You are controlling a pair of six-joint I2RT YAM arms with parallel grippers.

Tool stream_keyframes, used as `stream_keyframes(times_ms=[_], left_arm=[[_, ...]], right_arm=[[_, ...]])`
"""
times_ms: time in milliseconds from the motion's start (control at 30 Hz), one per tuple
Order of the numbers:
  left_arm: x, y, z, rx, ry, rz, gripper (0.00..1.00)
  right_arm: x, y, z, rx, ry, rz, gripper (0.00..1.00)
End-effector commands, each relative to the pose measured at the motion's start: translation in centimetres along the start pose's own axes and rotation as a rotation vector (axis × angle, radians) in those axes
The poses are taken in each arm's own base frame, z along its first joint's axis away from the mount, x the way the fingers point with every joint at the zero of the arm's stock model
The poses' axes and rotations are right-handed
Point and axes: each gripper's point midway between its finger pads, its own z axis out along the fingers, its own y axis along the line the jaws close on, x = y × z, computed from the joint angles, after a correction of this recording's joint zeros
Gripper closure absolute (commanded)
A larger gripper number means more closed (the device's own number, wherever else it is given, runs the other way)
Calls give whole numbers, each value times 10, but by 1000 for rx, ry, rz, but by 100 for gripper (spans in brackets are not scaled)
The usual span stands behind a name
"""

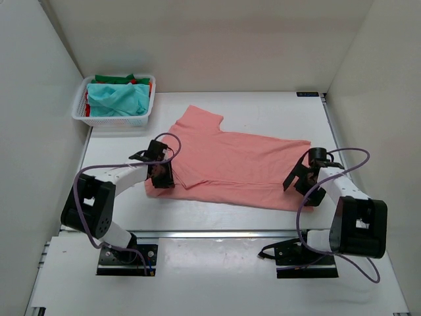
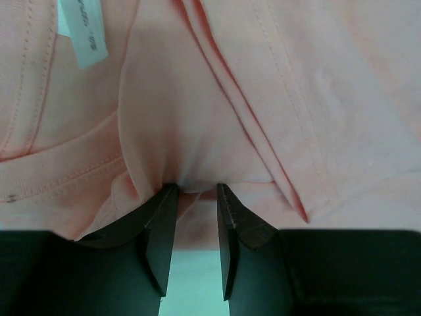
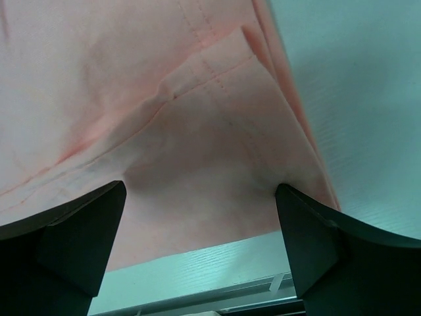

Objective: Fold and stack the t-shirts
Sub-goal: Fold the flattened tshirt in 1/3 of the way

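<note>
We see the salmon-pink t-shirt flat on the surface, its long axis spanning both arms. Our left pincer, half closed, sits over a collar-end fold; our right pincer gapes over the hem, empty.

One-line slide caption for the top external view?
Salmon-pink t-shirt spread flat; left gripper at its collar end, right gripper open at its hem corner; white basket behind.
</note>
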Motion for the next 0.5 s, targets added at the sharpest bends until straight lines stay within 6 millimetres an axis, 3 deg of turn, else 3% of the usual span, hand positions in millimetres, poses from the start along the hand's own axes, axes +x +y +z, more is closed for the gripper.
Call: stream_keyframes(times_ms=[0, 33, 167, 233, 367, 467], left_arm=[[34, 5, 0, -36, 68, -10, 58], [49, 12, 2, -46, 94, -23, 59], [73, 16, -3, -41, 106, -53, 59], [89, 26, -7, -57, 118, -85, 60], [101, 40, -23, -67, 64, -138, 63], [98, 40, -36, -55, 4, -191, 67]], right_arm=[[-18, 5, 8, -11, -14, -70, 4], [-20, 2, 15, 5, 4, -83, 4], [-25, 10, 23, 29, 63, -187, 1], [-30, 21, 27, 15, 72, -244, 1], [-26, 40, 29, 11, 91, -335, 1], [-7, 55, 25, -50, 123, -357, 1]])
